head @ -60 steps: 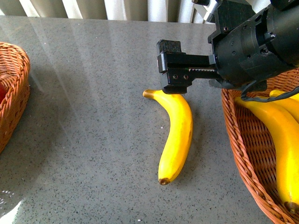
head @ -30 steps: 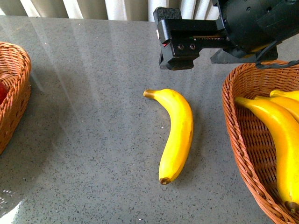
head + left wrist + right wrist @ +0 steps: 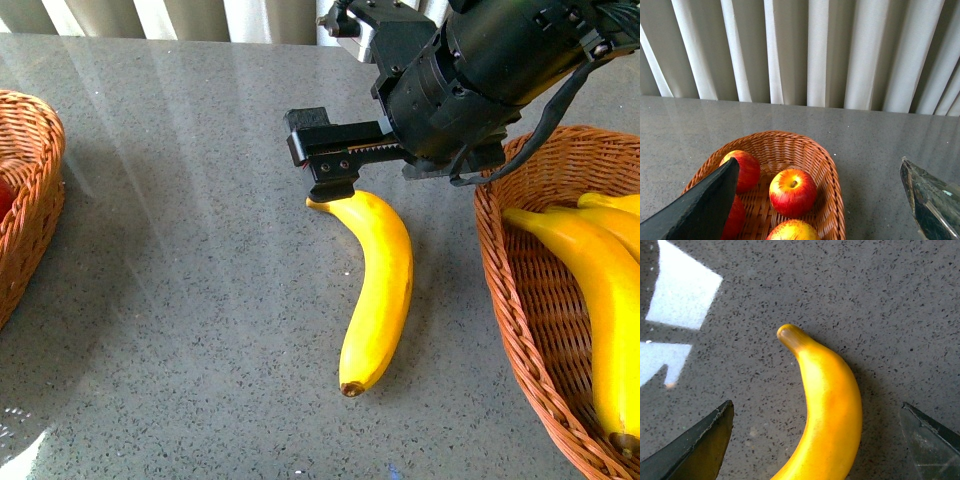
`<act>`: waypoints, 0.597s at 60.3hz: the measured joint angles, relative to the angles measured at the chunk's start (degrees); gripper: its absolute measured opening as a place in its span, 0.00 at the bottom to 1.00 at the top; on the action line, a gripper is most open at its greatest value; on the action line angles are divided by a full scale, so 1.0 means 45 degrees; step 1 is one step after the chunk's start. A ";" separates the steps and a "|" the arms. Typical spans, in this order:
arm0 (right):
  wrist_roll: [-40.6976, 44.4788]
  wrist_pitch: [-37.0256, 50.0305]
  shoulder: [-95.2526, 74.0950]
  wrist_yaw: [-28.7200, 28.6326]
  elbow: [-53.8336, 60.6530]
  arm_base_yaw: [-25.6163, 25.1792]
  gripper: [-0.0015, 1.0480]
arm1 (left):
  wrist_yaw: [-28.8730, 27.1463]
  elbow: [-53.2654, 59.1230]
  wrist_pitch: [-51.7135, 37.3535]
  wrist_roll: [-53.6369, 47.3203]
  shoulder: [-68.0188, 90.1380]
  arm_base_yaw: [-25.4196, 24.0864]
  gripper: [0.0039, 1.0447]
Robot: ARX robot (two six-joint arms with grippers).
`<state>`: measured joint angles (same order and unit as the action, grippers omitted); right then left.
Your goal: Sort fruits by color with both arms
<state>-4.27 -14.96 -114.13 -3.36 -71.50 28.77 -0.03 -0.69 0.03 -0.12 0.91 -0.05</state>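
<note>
A curved, bright yellow banana (image 3: 380, 290) with brown tips lies mid-way across the grey surface (image 3: 200, 300). At its 12 o'clock stem end hangs the right end effector (image 3: 322, 165), jaws apart. A wicker basket (image 3: 520, 300) at 3 o'clock holds more bananas (image 3: 590, 290). The left end effector (image 3: 817, 200), jaws apart, hovers over red-yellow apples (image 3: 793, 192) in a second basket (image 3: 832, 170).

Grey speckled stone tabletop (image 3: 180, 250), glossy with glare; pale vertical blinds (image 3: 815, 50) behind.

The right claw (image 3: 322, 162) has come back down from where it was lifted half a second ago. It now sits lower and further left, with the banana (image 3: 385, 285) stem end just beneath its tip.
</note>
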 joint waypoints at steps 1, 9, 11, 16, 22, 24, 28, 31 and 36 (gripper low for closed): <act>0.0029 -0.0034 -0.0083 0.0039 -0.0044 -0.0015 0.91 | 0.0005 0.0000 0.0000 0.0000 0.0000 0.0000 0.91; 0.0204 -0.0058 -0.0563 0.0068 -0.0131 -0.0068 0.91 | 0.0000 0.0000 0.0000 0.0000 0.0000 0.0000 0.91; 0.0214 -0.0058 -0.0690 0.0068 -0.0146 -0.0068 0.91 | 0.0005 0.0000 0.0000 0.0000 0.0000 0.0000 0.91; 0.0219 -0.0058 -0.0962 0.0034 -0.0233 -0.0073 0.91 | 0.0000 0.0000 0.0000 0.0000 0.0000 0.0000 0.91; 0.0223 -0.0058 -0.1219 0.0010 -0.0355 -0.0068 0.91 | 0.0000 0.0000 0.0000 0.0000 0.0000 0.0000 0.91; 0.0223 -0.0058 -0.1263 -0.0015 -0.0379 -0.0068 0.91 | 0.0005 0.0000 0.0000 0.0000 0.0000 0.0000 0.91; 0.0257 -0.0053 -0.1433 -0.0063 -0.0486 -0.0058 0.91 | 0.0005 0.0000 0.0000 0.0000 0.0000 0.0000 0.91; 0.0287 -0.0034 -0.1515 -0.0063 -0.0539 -0.0029 0.91 | 0.0005 0.0000 0.0000 0.0000 0.0000 0.0000 0.91; 0.0311 -0.0044 -0.1622 -0.0073 -0.0622 0.0010 0.84 | 0.0005 0.0000 0.0000 0.0000 0.0000 0.0000 0.91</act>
<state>-2.87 -15.16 -121.43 -3.68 -74.30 28.82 -0.01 -0.69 0.03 -0.12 0.91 -0.05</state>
